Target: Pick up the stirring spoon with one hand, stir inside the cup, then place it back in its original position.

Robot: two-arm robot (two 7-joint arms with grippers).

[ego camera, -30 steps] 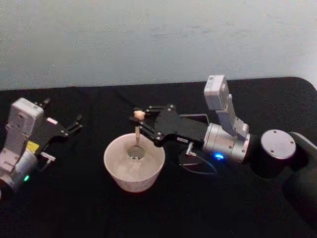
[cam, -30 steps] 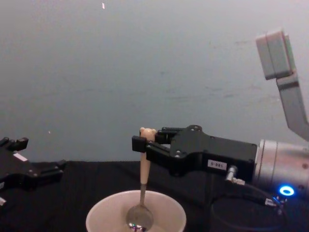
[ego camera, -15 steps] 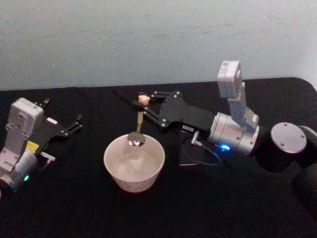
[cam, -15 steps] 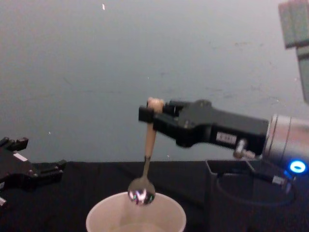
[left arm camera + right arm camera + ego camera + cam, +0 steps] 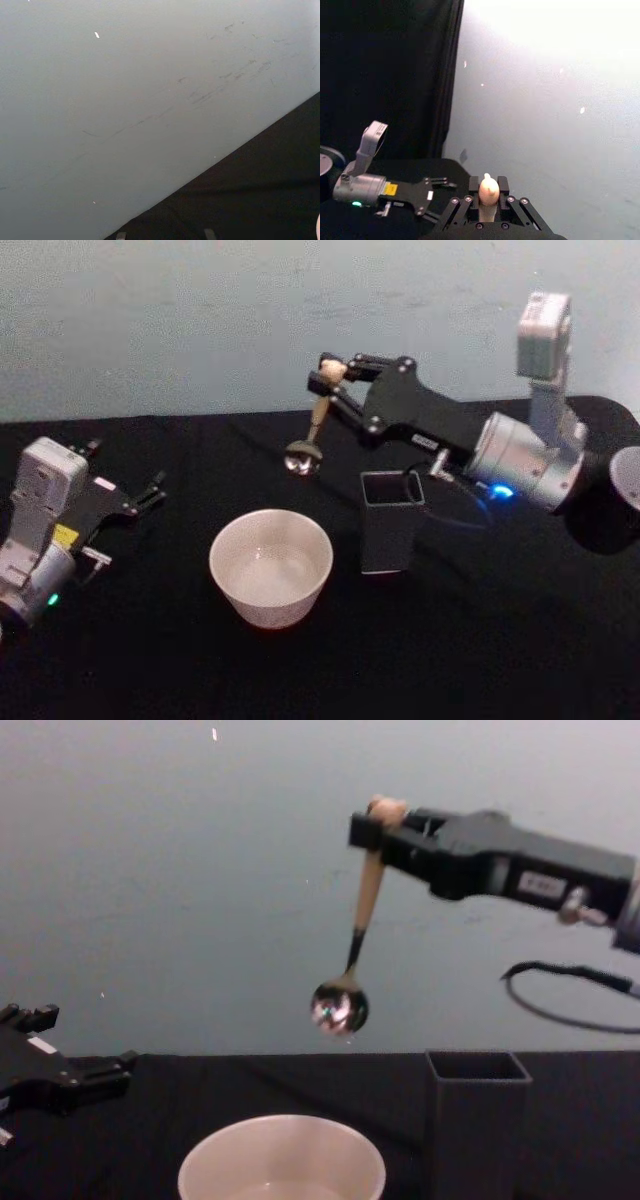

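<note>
The stirring spoon (image 5: 313, 425) (image 5: 360, 920) hangs bowl-down in the air, high above the table. My right gripper (image 5: 335, 373) (image 5: 378, 824) (image 5: 489, 196) is shut on its beige bear-head top. The shiny spoon bowl is above and behind the cream-white cup (image 5: 270, 565) (image 5: 281, 1158), between it and the holder. The cup stands on the black table near the front. My left gripper (image 5: 145, 492) (image 5: 90, 1070) rests parked at the table's left side, its fingers apart and holding nothing.
A dark grey square holder (image 5: 390, 520) (image 5: 476, 1120) stands upright just right of the cup, below my right arm. A cable loops from the right wrist near the holder. The black table (image 5: 180, 660) ends at a pale wall behind.
My right gripper has lifted the spoon out of the cup and carried it up and to the right, toward the holder. The left arm has not moved.
</note>
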